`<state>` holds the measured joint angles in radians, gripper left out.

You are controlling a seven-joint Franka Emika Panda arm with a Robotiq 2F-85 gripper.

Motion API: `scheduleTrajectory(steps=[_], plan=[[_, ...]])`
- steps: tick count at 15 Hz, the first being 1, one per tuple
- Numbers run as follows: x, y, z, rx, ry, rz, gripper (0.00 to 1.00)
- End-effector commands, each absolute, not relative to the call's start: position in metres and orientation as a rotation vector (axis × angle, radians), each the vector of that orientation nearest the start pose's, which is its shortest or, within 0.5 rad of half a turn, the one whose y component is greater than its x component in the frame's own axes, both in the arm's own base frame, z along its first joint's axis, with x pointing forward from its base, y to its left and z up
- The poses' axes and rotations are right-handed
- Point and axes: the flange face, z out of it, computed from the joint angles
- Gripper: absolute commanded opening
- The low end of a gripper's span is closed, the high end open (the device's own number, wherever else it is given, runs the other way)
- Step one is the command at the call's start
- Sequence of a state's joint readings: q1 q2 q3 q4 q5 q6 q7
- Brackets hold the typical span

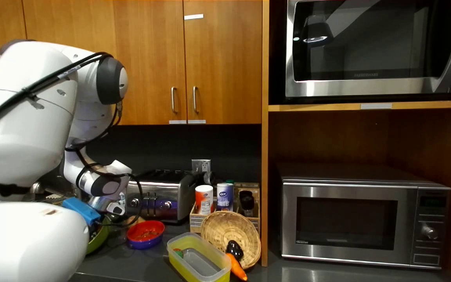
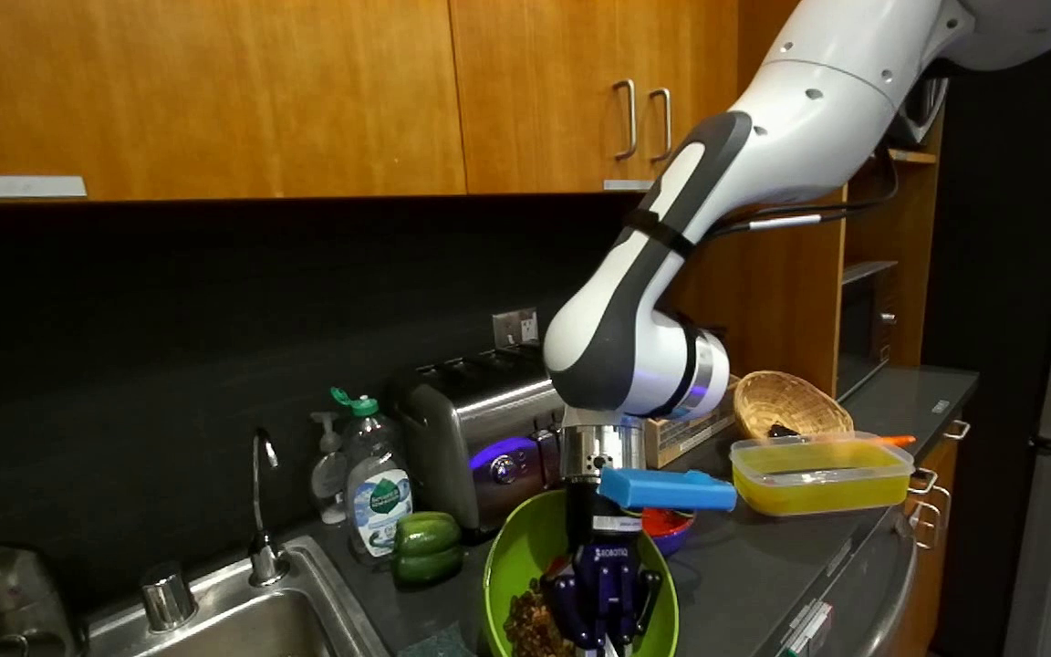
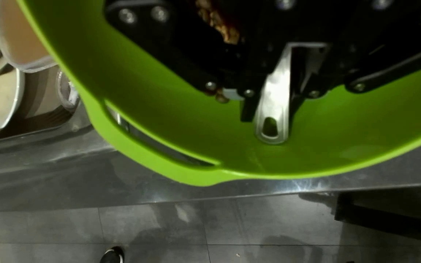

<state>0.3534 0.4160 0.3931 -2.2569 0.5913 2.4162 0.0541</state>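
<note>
- Gripper point(image 3: 272, 106): its fingers point(image 3: 247, 111) stand nearly together, pinching a metal handle point(image 3: 275, 91).
- Handle: within the outline of the green bowl point(image 3: 327, 149) in the wrist view, its pierced end toward the rim; the opposite end is hidden by the gripper. The tool to which it belongs cannot be told.
- Green bowl: a slotted grip is formed in the rim. Brown pieces point(image 2: 535, 625) lie inside, beside the gripper.
- Arm point(image 2: 612, 310): bears a blue block point(image 2: 667, 490) near the wrist.
- Red-and-blue bowl point(image 1: 143, 244): on the counter point(image 1: 127, 266), near the green bowl.
- Toaster point(image 1: 157, 199): behind the red-and-blue bowl in an exterior view.
- Pepper point(image 2: 425, 547): green, between the soap bottle point(image 2: 379, 497) and the green bowl; the sink point(image 2: 325, 593) is nearby.
- Tub point(image 2: 817, 497): yellow, just beside a tilted basket point(image 1: 217, 227), in which a black object point(image 1: 234, 250) lies.
- Carrot point(image 1: 237, 267): by the tub's corner, in front of the basket in an exterior view.
- Microwave point(image 1: 347, 223): on the counter; a second microwave point(image 1: 362, 43) stands on the shelf point(image 1: 327, 107) above.
</note>
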Motion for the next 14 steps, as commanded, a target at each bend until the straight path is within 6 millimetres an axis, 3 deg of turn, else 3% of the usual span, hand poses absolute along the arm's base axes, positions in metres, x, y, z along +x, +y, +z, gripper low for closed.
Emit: scheduleTrajectory(steps=[1, 6, 14], plan=[[0.348, 0.356, 0.189, -2.749, -0.214, 0.589, 0.05], [0.338, 0.361, 0.215, -2.772, -0.202, 0.584, 0.05], [0.342, 0.363, 0.246, -2.792, -0.203, 0.538, 0.05]])
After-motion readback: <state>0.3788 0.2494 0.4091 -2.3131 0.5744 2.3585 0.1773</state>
